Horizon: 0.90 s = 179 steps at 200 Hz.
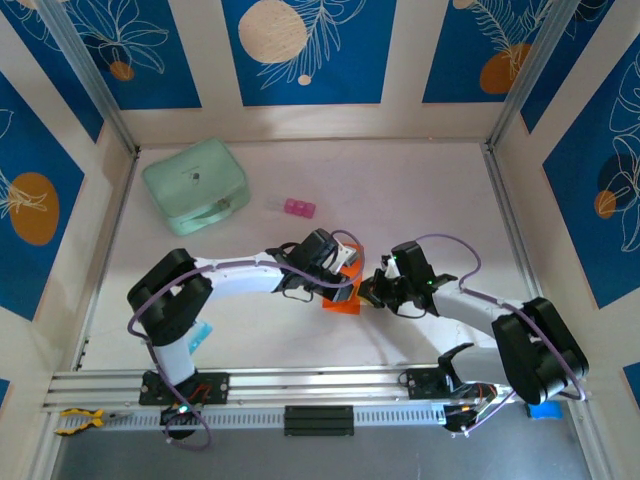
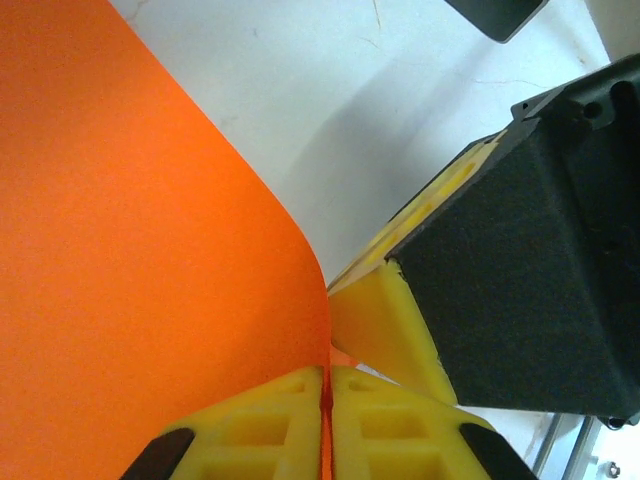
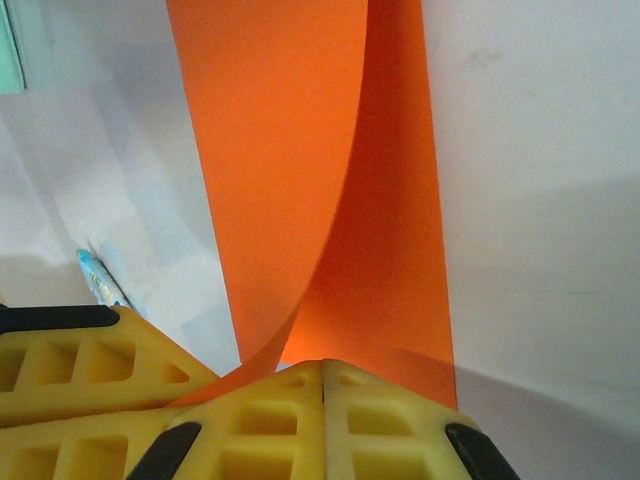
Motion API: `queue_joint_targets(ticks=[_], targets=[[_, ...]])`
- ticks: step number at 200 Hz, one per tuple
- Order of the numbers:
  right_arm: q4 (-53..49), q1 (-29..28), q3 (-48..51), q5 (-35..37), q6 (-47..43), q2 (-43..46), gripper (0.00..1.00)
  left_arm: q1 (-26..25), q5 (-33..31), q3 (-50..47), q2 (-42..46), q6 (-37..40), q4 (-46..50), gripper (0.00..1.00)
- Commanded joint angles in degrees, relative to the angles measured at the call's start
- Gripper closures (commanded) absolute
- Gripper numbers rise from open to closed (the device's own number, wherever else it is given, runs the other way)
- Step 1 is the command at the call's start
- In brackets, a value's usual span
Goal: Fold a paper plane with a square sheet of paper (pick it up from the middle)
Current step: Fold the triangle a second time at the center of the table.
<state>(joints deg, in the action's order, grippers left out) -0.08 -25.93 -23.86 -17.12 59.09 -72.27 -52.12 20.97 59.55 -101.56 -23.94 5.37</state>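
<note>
Overall: both arms reach to the middle of the white table (image 1: pixel 430 190), and their pincers meet tip to tip over the orange sheet (image 1: pixel 340 302)
Orange sheet, top view: just below the centre of the frame, mostly covered by the two wrists, with only a small patch showing between them
Orange sheet, left wrist view (image 2: pixel 150 250): takes up the left half of the frame, its edge curving down to the yellow fingers at the bottom
Orange sheet, right wrist view (image 3: pixel 300 150): bent over on itself, one layer curling in front of the other, and narrowing from the top of the frame to the fingers below
Left gripper (image 2: pixel 326 385): fingers pressed together, with a thin line of orange caught in the seam, so it pinches the sheet's edge; in the top view (image 1: pixel 347 285) it sits left of the paper patch
Right gripper (image 3: pixel 322 375): fingers closed flat against each other, the orange paper running down into them; in the top view (image 1: pixel 372 293) it sits right of the patch
Neighbouring fingers: each wrist view shows the other pincer's yellow finger just beside its own
Mint-green case (image 1: pixel 195 185): upper left of the table, well apart from the paper
Pink block (image 1: pixel 299 208): right of the case, above the grippers
</note>
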Motion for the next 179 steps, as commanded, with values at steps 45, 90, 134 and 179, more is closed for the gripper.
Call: queue_joint_targets(ticks=[45, 90, 134, 179], targets=[[3.2, -0.9, 0.6, -2.2, 1.6, -2.5, 0.93, 0.5, -0.7, 0.9, 0.8, 1.8, 1.0, 0.91], [0.4, -2.0, 0.8, 0.8, 2.0, -2.1, 0.94, 0.5, -1.5, 0.9, 1.0, 2.0, 1.6, 0.95], [0.1, -4.9, 0.8, 3.8, 3.4, -3.1, 0.96, 0.7, -1.7, 1.1, 0.8, 2.0, 1.9, 0.94], [-2.6, -5.6, 0.6, 6.5, 1.8, -6.0, 0.97, 0.8, -1.3, 1.1, 0.6, 2.2, 2.3, 0.92]])
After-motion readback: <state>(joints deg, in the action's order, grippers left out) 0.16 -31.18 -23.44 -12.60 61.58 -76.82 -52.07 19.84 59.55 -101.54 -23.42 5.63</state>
